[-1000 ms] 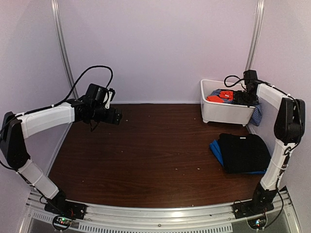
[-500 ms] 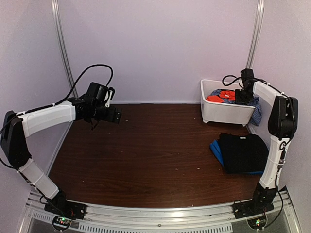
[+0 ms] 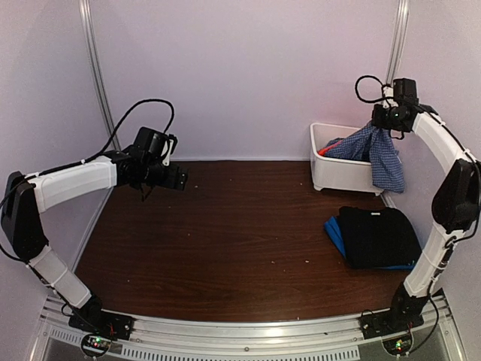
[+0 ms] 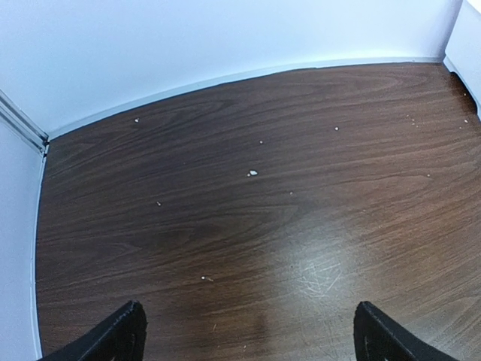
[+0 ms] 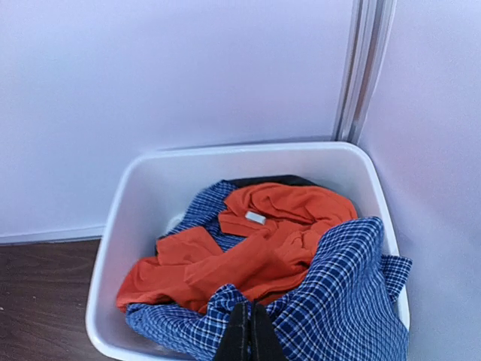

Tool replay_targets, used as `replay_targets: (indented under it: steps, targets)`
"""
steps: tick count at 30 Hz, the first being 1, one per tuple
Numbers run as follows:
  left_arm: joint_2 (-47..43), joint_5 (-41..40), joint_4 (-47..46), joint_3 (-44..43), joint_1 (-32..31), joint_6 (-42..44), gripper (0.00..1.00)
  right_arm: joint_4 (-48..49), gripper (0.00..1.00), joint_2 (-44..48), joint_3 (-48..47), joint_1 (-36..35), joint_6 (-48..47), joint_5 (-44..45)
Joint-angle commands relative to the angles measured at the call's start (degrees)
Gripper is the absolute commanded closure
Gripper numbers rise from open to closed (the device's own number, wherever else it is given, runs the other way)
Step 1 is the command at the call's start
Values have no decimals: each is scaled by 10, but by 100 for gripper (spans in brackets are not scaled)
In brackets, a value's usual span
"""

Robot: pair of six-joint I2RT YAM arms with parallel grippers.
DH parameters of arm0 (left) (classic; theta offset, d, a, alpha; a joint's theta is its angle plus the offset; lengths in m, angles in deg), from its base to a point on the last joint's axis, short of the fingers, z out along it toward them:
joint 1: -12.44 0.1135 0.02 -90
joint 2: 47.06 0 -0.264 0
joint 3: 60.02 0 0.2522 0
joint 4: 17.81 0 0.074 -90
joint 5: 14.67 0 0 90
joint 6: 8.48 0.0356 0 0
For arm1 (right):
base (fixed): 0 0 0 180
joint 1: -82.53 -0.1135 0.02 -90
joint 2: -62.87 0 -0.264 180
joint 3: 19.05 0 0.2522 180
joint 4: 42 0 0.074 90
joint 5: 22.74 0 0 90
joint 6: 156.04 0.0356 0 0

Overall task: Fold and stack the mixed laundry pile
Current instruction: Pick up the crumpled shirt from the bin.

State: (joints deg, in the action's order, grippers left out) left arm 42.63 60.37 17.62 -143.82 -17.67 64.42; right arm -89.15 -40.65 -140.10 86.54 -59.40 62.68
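Clenched right gripper (image 5: 246,331) holding blue-checked shirt (image 3: 383,158) high above white tub (image 3: 342,179), likely to drag it clear of orange T-shirt (image 5: 278,226); left gripper (image 4: 248,327) spread open, idle.

The shirt (image 3: 378,150) is a small blue-and-white check. The tub (image 3: 338,177) is white, and the T-shirt (image 5: 263,241) in it a bright orange with a pale tag (image 5: 255,217); the scrap (image 5: 274,180) behind that looks black, I think. The bench (image 3: 225,241) is dark brown wood grain, flecked with pale specks (image 4: 253,173). On it, one folded garment (image 3: 378,235) is black, the piece (image 3: 333,229) under it bright blue. The arms (image 3: 75,184) are white with black joints; the left gripper (image 4: 244,331) and right gripper (image 5: 246,335) are black.
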Motion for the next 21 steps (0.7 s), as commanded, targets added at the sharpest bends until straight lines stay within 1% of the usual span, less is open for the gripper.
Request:
replay_targets:
  steps: [1, 3, 7, 11, 15, 17, 21]
  targets:
    - [-7, 2, -11, -18, -3, -13, 2, 87, 100, 47, -23, -1, 49, -89]
    - [-10, 2, -14, -16, -3, -18, 2, 111, 100, 63, -32, -9, 63, -118]
    - [-18, 7, -27, -13, -3, -25, 2, 114, 100, 70, -106, -38, 79, -168]
    - [-26, 11, -36, -15, -3, -32, 2, 108, 100, 67, -187, -102, 83, -184]
    - [-31, 13, -39, -18, -3, -37, 2, 93, 100, 54, -270, -147, 84, -182]
    - [-35, 14, -39, -19, -3, -39, 2, 101, 100, 54, -291, -166, 92, -193]
    - [-49, 6, -44, -14, -3, -45, 2, 132, 100, 62, -303, -216, 107, -231]
